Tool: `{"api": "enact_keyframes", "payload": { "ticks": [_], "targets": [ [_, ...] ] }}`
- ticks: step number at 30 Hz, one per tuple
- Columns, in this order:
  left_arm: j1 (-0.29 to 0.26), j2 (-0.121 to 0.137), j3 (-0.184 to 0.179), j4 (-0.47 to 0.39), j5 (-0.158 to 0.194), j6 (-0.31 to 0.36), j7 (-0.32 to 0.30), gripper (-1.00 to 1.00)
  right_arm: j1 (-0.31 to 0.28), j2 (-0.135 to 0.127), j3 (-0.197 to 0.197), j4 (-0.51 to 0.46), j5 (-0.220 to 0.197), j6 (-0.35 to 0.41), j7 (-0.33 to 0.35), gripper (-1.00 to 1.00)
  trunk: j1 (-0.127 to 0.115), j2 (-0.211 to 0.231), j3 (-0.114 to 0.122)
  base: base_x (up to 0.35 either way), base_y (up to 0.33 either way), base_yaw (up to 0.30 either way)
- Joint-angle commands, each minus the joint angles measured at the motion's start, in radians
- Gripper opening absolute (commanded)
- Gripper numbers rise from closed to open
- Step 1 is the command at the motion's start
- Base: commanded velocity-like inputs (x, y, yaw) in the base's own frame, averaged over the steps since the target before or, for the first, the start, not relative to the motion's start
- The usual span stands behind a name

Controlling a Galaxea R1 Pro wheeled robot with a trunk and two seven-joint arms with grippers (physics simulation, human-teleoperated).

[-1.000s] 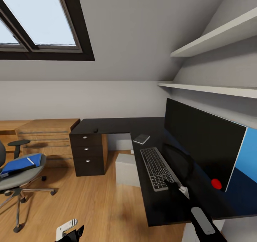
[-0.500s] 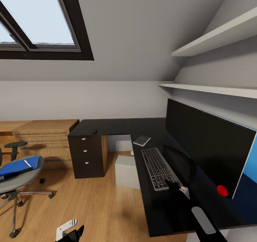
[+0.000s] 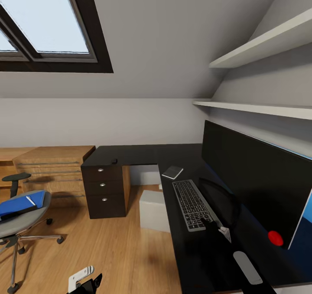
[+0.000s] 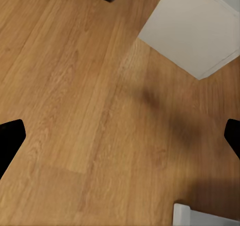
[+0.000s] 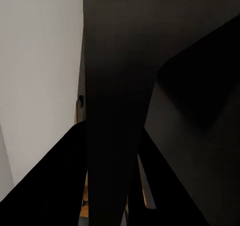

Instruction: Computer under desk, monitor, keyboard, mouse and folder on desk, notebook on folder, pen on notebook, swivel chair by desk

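Long black L-shaped worktop [image 3: 143,153] at frame centre-right carries wide black monitor [image 3: 255,185], grey keyboard [image 3: 190,204], pale notebook [image 3: 172,172]. Bright blue folder [image 3: 19,203] lies on grey swivel chair [image 3: 17,220], lower left. Light grey computer tower [image 3: 154,210] stands beneath. Left end effector [image 4: 120,136] released; right end effector [image 3: 216,231] state cannot be told.

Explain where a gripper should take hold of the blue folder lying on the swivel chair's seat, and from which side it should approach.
Probably at the folder's long edge facing the room, coming in low from the open front of the swivel chair. It lies flat on the padded seat, so only its thin edge offers a pinch, and an armrest stands behind it.
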Motion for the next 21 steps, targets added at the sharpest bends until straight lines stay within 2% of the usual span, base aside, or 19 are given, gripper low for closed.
{"api": "enact_keyframes", "payload": {
  "ticks": [1,9,21],
  "targets": [
    [-0.001,-0.001,0.005,-0.002,0.011,0.010,-0.007,1.00,0.000,0.000,-0.003,0.003,0.012,0.005,-0.036,-1.00,0.000,-0.001,-0.001,0.034,0.000,0.000],
    [-0.001,-0.001,0.005,-0.002,0.011,0.010,-0.008,1.00,0.000,0.000,-0.003,0.003,0.012,0.005,-0.036,-1.00,0.000,-0.001,-0.001,0.125,0.000,0.000],
    [-0.001,-0.004,0.005,-0.002,0.012,0.011,-0.006,1.00,0.000,0.000,-0.003,0.003,0.013,0.005,-0.036,-1.00,0.000,-0.001,-0.001,0.008,0.000,0.000]
  ]
}}
